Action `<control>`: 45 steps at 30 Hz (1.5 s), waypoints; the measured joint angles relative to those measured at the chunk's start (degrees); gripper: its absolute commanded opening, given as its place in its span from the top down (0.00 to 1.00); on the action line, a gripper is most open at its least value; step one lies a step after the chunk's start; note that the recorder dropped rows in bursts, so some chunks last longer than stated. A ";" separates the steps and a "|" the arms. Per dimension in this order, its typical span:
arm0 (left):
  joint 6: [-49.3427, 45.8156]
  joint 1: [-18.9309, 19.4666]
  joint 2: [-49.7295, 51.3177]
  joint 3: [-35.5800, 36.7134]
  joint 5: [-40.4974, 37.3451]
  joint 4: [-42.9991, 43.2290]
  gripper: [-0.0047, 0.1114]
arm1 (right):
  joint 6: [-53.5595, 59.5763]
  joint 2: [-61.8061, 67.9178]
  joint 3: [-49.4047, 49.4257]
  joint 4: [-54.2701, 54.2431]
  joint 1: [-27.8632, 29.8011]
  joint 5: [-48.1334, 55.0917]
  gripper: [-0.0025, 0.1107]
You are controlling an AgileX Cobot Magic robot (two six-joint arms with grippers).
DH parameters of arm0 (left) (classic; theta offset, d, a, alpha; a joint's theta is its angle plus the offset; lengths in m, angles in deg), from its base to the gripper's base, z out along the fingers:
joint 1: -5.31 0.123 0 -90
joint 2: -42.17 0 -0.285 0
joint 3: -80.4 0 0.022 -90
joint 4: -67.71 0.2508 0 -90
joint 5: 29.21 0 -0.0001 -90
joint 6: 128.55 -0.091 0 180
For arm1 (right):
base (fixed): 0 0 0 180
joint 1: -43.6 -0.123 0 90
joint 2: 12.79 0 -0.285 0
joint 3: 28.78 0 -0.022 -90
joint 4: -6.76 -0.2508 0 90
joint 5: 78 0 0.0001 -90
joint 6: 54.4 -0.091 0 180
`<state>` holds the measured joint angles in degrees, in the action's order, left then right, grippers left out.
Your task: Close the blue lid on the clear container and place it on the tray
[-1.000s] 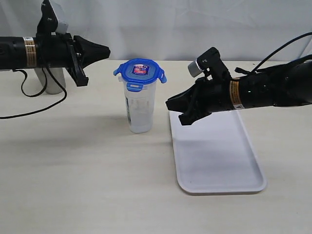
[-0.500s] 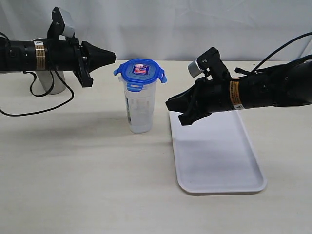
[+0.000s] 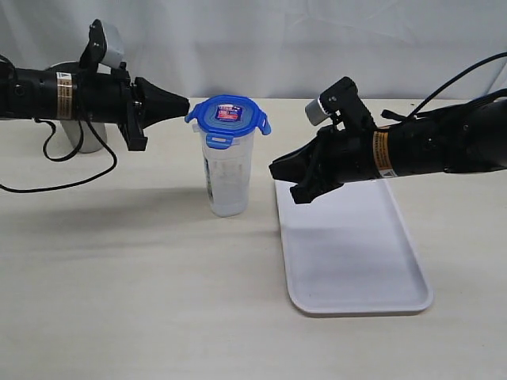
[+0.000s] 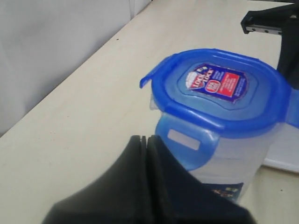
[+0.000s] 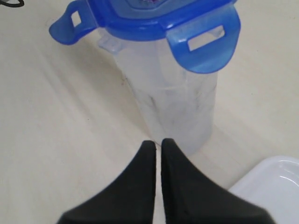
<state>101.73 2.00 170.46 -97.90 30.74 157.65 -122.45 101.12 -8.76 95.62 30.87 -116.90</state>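
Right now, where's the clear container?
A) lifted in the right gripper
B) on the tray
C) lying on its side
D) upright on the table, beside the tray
D: the clear container stands upright on the table with the blue lid on top, and bare tabletop shows between it and the tray.

The exterior camera looks across the table [image 3: 119,277] from slightly above, facing the pale backdrop [image 3: 317,39]. Each wrist camera sits close. One looks past the left gripper [image 4: 142,142] onto the blue lid [image 4: 219,88]. The other looks past the right gripper [image 5: 157,144] at the side of the clear container [image 5: 173,102]. All three views share that container.
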 measured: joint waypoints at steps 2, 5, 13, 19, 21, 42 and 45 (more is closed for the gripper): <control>0.11 0.00 0.00 0.00 0.57 0.21 0.96 | 0.00 0.00 0.00 0.00 0.00 0.00 0.94; -0.25 0.00 0.00 -0.13 1.10 -0.80 0.96 | 0.00 0.00 0.00 0.00 0.00 0.00 0.94; -1.74 0.00 0.00 -0.53 1.00 -5.08 0.96 | -0.10 0.00 0.00 0.00 0.00 0.00 0.94; -0.85 0.00 0.00 -0.53 0.69 -1.55 0.96 | -0.10 0.00 0.00 0.00 0.00 0.00 0.94; -0.30 0.00 0.00 -0.53 0.80 -0.31 0.96 | -0.10 0.00 0.00 0.00 0.00 0.00 0.94; 4.11 0.00 -1.12 -0.53 2.36 6.12 0.96 | -0.10 0.00 0.00 0.00 0.00 0.00 0.94; 4.54 0.00 -1.38 -0.53 2.36 6.23 0.96 | -0.10 0.00 0.00 0.00 0.00 0.00 0.94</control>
<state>106.26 2.00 169.08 -98.43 33.10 163.88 -122.55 101.12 -8.76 95.62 30.87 -116.90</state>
